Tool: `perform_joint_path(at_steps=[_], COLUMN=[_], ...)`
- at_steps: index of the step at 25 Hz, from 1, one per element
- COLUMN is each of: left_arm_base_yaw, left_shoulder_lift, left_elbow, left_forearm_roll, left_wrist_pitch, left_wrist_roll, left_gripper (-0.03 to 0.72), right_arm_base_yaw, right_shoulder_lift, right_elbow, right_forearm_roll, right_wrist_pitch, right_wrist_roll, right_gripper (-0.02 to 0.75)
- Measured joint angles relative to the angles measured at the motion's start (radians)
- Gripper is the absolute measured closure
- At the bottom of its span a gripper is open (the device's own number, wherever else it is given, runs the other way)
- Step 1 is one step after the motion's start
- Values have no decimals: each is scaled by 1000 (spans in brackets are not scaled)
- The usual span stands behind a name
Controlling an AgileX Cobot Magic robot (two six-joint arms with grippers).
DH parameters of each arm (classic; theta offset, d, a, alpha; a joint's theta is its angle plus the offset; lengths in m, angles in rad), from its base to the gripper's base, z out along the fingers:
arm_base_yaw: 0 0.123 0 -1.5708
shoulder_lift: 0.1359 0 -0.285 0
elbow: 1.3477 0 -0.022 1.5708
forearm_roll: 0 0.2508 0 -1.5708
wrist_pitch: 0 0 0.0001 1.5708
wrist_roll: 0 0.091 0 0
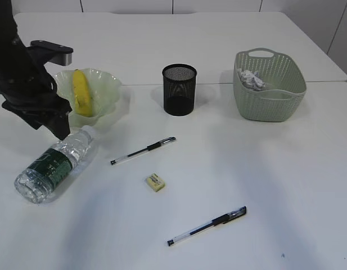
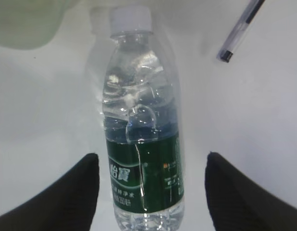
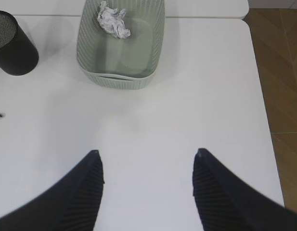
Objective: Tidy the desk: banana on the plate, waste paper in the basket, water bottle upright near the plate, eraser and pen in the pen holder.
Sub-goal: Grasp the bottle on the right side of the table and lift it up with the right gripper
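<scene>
A clear water bottle (image 1: 52,166) with a green label lies on its side at the left, cap toward the plate. My left gripper (image 1: 62,133) is open over it. In the left wrist view its fingers (image 2: 150,156) stand apart on either side of the bottle's (image 2: 141,110) label end. A banana (image 1: 81,93) lies on the green plate (image 1: 108,84). Crumpled paper (image 1: 252,79) lies in the basket (image 1: 269,107). Two pens (image 1: 144,151) (image 1: 208,225) and a yellow eraser (image 1: 155,181) lie on the table. The black mesh pen holder (image 1: 179,90) stands behind them. My right gripper (image 3: 146,154) is open over bare table.
The right wrist view shows the basket (image 3: 120,79) with the paper (image 3: 113,20), the pen holder (image 3: 13,45) and the table's right edge with wood floor beyond. The left wrist view shows a pen tip (image 2: 240,31) and the plate's rim (image 2: 28,24).
</scene>
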Motion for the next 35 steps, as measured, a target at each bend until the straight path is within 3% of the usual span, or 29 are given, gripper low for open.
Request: perform_joint_path(at_steps=[12, 35], left_arm_base_yaw=[-24, -25], left_shoulder_lift=[145, 275], left_elbow=[-203, -212], left_forearm_roll=[6, 48], left_wrist_pitch=[140, 179], left_wrist_roll=[-7, -8], left_gripper=[200, 200], right_arm_base_yaw=[0, 0], right_shoulder_lift=[0, 0], right_elbow=[0, 0], right_forearm_roll=[0, 0], right_wrist_pitch=[0, 0], right_wrist_roll=[0, 0], right_gripper=[297, 297])
